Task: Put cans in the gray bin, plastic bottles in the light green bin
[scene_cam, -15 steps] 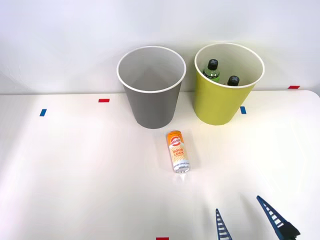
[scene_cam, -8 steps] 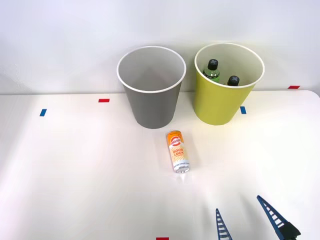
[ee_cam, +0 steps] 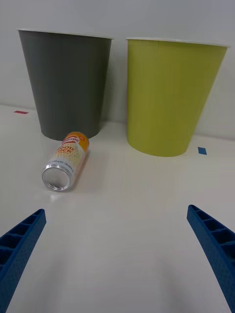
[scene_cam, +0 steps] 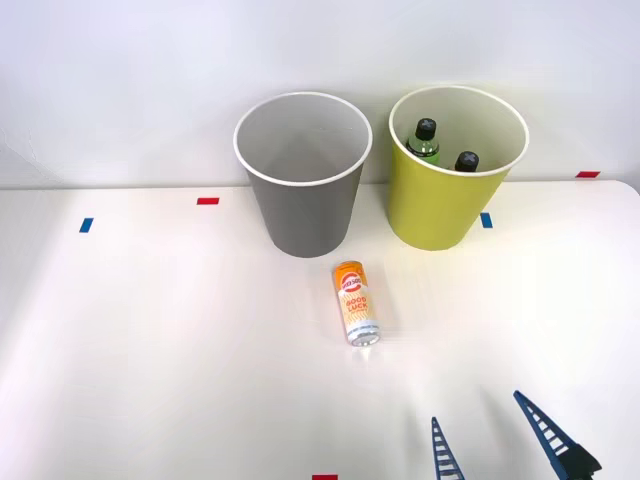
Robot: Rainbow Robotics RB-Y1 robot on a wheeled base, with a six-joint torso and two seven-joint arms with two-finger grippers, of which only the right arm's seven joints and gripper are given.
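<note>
Nothing has moved since the earlier frames. On its side on the white table lies the slim orange-and-white can, just before the tall gray bin, whose inside bottom is hidden. Beside it, the yellow-green bin shows two green bottles' black caps. Nearer the robot, the right gripper spreads wide, empty, cut off by the edge.

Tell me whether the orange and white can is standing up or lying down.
Lying down. The orange-and-white can rests on its side on the table, silver end facing the right gripper, in front of the gray bin.
</note>
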